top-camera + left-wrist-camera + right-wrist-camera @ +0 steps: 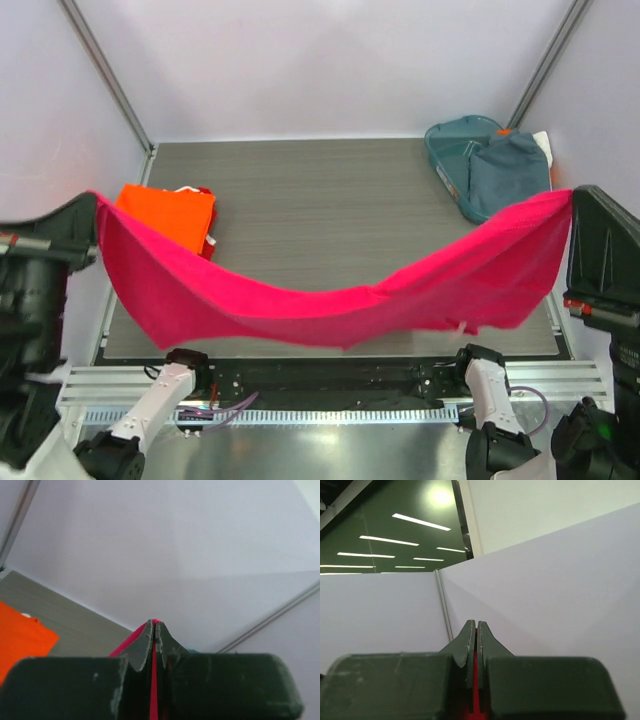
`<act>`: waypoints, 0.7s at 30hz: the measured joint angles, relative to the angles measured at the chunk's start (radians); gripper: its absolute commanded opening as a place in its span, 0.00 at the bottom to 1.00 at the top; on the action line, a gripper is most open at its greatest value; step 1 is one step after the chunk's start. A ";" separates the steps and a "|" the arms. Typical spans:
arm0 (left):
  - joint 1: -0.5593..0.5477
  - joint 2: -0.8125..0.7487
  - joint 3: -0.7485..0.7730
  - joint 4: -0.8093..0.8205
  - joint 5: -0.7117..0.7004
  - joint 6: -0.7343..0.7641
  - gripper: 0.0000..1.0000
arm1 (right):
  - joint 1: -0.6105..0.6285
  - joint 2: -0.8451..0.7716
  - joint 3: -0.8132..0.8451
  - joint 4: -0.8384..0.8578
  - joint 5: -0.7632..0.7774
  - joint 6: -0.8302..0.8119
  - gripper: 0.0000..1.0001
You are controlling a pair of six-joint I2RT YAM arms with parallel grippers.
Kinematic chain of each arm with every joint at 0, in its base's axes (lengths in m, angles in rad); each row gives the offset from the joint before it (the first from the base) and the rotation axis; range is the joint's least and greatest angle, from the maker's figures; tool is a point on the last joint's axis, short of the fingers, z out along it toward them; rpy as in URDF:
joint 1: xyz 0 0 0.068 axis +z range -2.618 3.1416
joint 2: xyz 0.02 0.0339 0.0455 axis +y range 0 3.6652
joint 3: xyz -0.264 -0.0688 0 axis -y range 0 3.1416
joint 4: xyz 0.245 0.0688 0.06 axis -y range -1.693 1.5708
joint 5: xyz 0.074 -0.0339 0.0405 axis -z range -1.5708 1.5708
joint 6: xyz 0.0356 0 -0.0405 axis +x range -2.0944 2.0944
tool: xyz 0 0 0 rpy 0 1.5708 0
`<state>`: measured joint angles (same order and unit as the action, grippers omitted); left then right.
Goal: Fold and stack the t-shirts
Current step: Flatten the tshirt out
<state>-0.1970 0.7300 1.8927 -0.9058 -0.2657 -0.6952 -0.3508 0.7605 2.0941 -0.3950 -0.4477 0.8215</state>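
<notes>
The magenta-pink t-shirt (330, 300) hangs in the air, stretched between both grippers and sagging in the middle above the table's near edge. My left gripper (97, 203) is shut on its left end; a pink strip (153, 680) shows between the closed fingers. My right gripper (572, 197) is shut on its right end; pink cloth (475, 690) shows between its fingers. The folded orange t-shirt (170, 215) lies at the table's left, also in the left wrist view (20, 635). A grey-blue t-shirt (508, 170) sits in the basket.
A teal plastic basket (447, 150) stands at the table's far right corner. The grey wood-grain table (320, 200) is walled by white panels with metal corner posts. Both arm bases sit along the near rail.
</notes>
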 measured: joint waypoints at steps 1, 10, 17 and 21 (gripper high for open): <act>0.000 0.024 0.002 -0.013 -0.013 0.000 0.00 | 0.002 0.003 -0.012 0.003 0.000 0.009 0.01; 0.000 0.226 -0.399 -0.028 -0.142 -0.044 0.00 | 0.004 0.209 -0.494 0.183 -0.113 0.220 0.01; 0.062 0.383 -0.509 0.093 -0.047 -0.086 0.01 | 0.005 0.632 -0.589 0.206 -0.150 0.309 0.01; 0.121 0.595 -0.322 0.172 0.070 -0.125 0.00 | 0.016 0.814 -0.345 0.198 -0.181 0.356 0.01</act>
<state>-0.0765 1.3247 1.5711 -0.7338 -0.1955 -0.8204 -0.3344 1.5749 1.7493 -0.1967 -0.6289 1.1774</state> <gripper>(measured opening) 0.006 0.039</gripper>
